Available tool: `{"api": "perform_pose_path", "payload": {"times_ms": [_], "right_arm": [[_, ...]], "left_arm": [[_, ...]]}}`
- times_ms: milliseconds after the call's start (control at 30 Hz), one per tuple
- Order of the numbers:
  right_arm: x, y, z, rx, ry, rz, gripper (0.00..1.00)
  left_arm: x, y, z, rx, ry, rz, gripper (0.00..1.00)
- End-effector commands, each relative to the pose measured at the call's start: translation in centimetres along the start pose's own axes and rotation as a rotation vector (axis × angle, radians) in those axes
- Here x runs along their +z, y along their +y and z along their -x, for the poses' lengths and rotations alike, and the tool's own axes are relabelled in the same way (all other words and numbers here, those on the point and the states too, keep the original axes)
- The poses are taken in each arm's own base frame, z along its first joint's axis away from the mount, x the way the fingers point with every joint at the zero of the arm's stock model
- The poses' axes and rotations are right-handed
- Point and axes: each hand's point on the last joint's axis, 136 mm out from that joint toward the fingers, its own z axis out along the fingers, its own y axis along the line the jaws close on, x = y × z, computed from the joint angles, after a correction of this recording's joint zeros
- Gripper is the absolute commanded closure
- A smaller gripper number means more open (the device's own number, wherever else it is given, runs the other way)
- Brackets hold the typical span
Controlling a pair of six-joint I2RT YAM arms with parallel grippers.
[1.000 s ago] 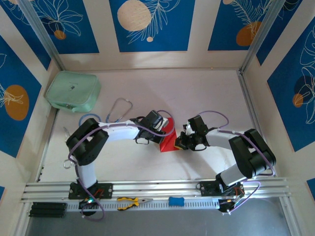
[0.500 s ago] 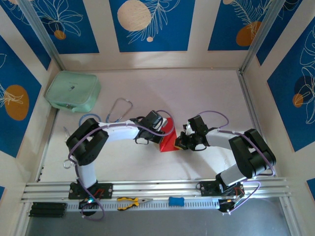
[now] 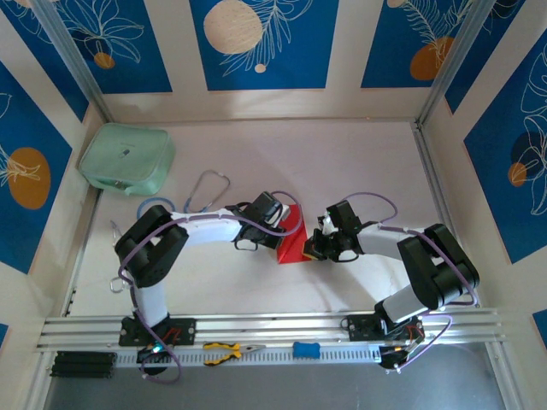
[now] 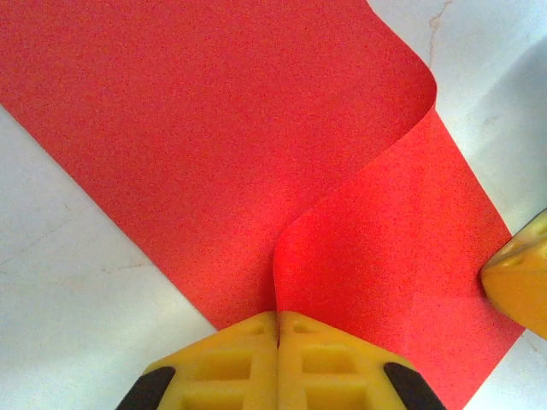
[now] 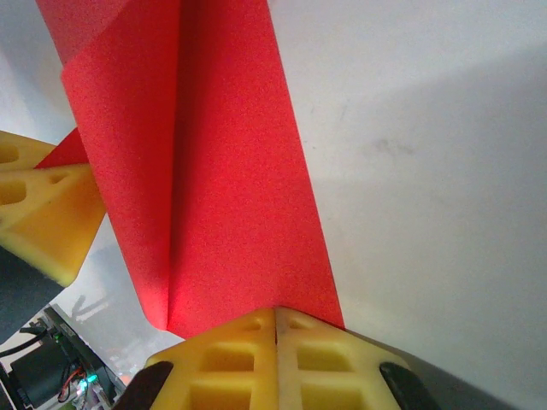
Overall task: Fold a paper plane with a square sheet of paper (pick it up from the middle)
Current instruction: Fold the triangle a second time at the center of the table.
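Left wrist: L gripper [image 4: 278, 318] & R gripper [image 5: 275, 312] both clamped tight on red paper [image 4: 214, 128].

readable text: none | square sheet of paper [image 4: 214, 128]: plain red, unprinted | mint-green pouch [image 3: 126, 158], 10 o'clock: small dark mark, too small to read | wall panels [image 3: 256, 43], 12 o'clock: drawings, no lettering

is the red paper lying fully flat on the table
No, part of the red paper curls up off the surface into a fold pinched in the left claw.
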Motion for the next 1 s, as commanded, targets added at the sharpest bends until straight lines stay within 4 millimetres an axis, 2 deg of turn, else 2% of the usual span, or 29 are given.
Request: {"api": "perform_pose_path", "payload": {"times_ms": [0, 333, 633, 967], "right_arm": [[0.1, -1.4, -0.9, 0.038, 0.033, -0.051, 1.00], [0.1, -1.5, -1.0, 0.041, 0.035, -0.054, 1.00], [0.1, -1.6, -1.1, 0.042, 0.040, -0.054, 1.00], [0.2, -1.8, -1.2, 0.042, 0.045, -0.061, 1.00]], "left_arm": [[-0.5, -0.1, 0.7, 0.002, -0.023, -0.024, 1.00], [-0.3, 0.6, 0.8, -0.004, -0.016, 0.008, 1.00], [0.1, 0.3, 0.7, -0.002, -0.007, -0.015, 1.00], [-0.2, -0.9, 1.3, 0.025, -0.028, -0.079, 1.00]]}}
